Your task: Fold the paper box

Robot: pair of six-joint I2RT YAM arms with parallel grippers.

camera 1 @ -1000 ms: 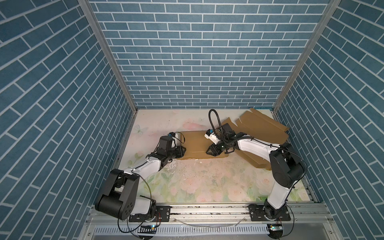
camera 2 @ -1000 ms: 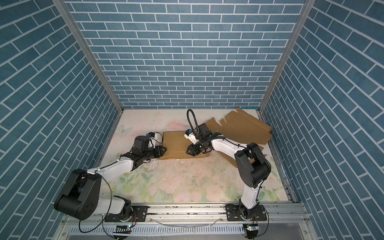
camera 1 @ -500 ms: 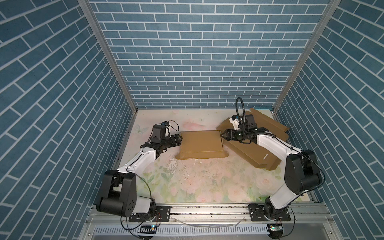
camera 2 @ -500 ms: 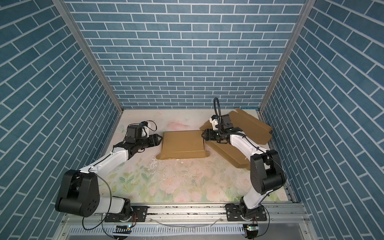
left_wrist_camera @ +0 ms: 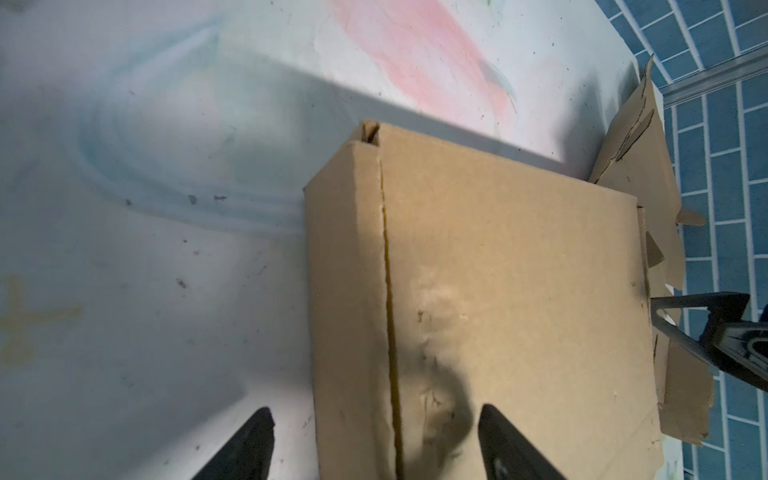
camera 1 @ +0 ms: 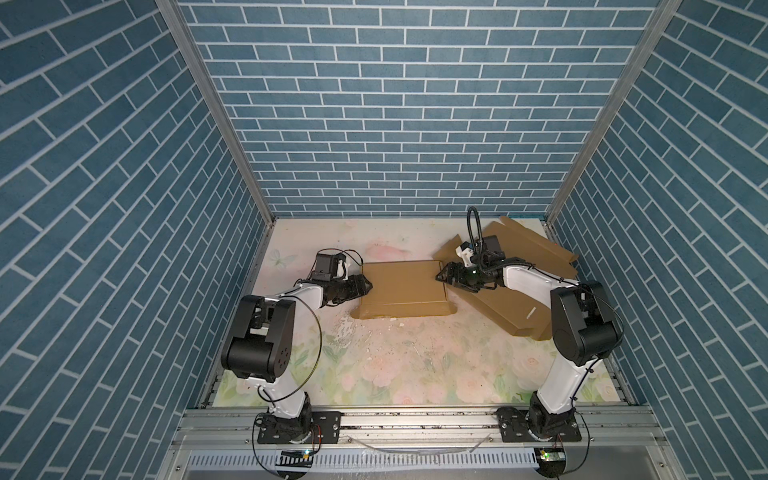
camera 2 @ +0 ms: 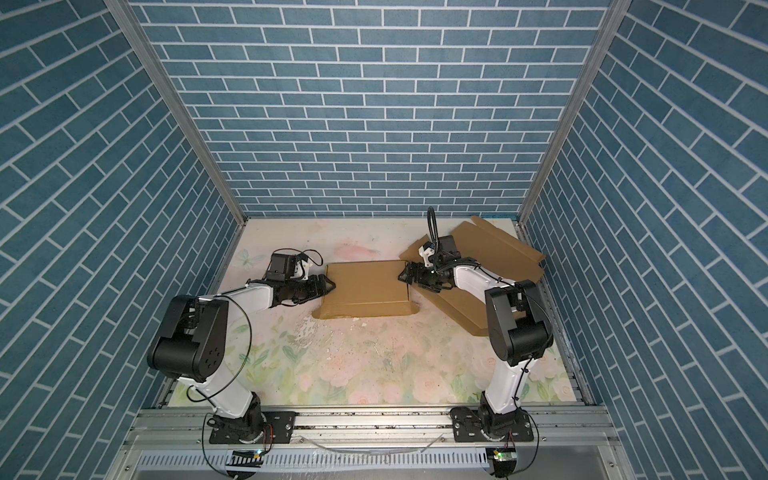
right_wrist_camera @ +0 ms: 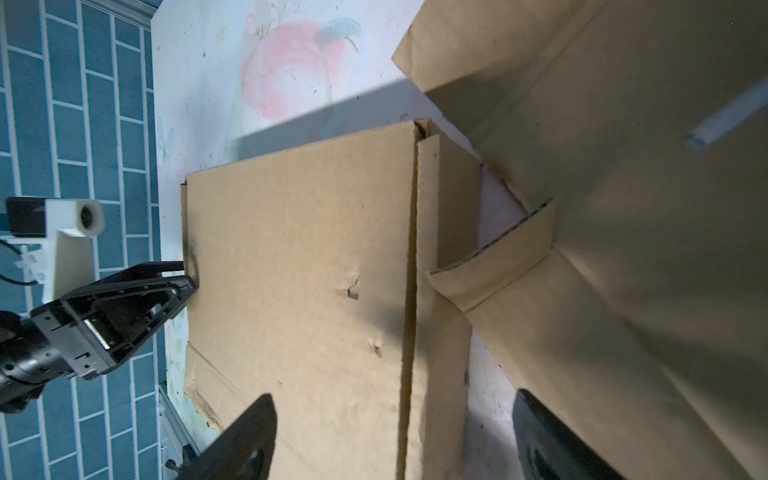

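paper box let go
i've opened left claw and right claw at its ends; the fold seems to hold.

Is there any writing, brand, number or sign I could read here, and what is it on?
None can be read.
The folded cardboard box is plain brown, unprinted.
The flat cardboard sheets beside it are blank too.
The floral table mat shows only painted flowers, plus a faint yellowish cross-shaped mark, no letter.
No label on the robot arms is legible.
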